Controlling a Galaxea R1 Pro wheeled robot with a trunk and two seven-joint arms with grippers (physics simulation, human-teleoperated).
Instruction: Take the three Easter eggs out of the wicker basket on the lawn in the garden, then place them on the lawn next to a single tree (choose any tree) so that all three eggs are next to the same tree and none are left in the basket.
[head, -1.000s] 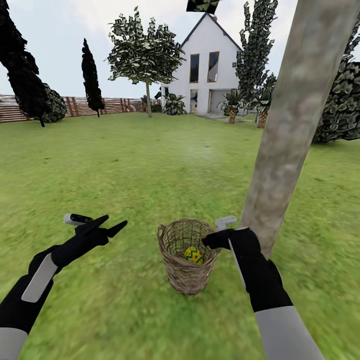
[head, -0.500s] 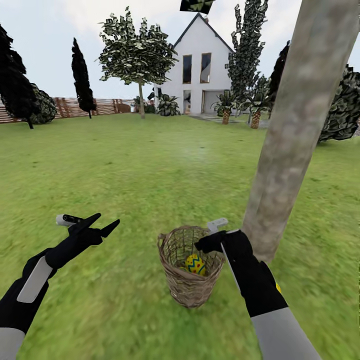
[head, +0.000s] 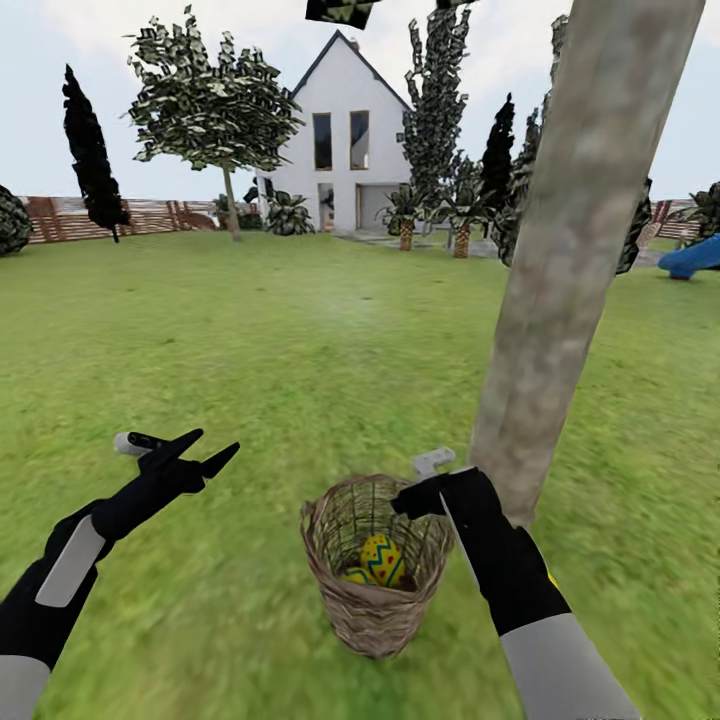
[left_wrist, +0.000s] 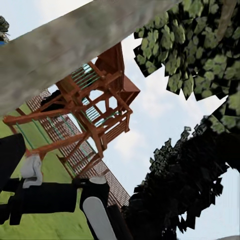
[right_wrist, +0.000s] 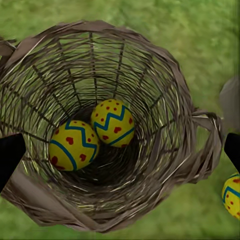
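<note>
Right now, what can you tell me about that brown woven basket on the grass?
The small brown woven-twig basket stands upright on the mottled green lawn, close to the thick pale grey-beige tree trunk. Its open weave tapers toward the base, with a small loop handle at the rim. Two bright yellow eggs with blue zigzags and red marks lie at its bottom, side by side. The robot's right tool hovers over its rim; whether it touches is unclear.

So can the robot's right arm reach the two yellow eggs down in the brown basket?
Probably yes. The right gripper hovers over the brown wicker basket, whose open mouth leaves the two yellow zigzag eggs uncovered.
</note>
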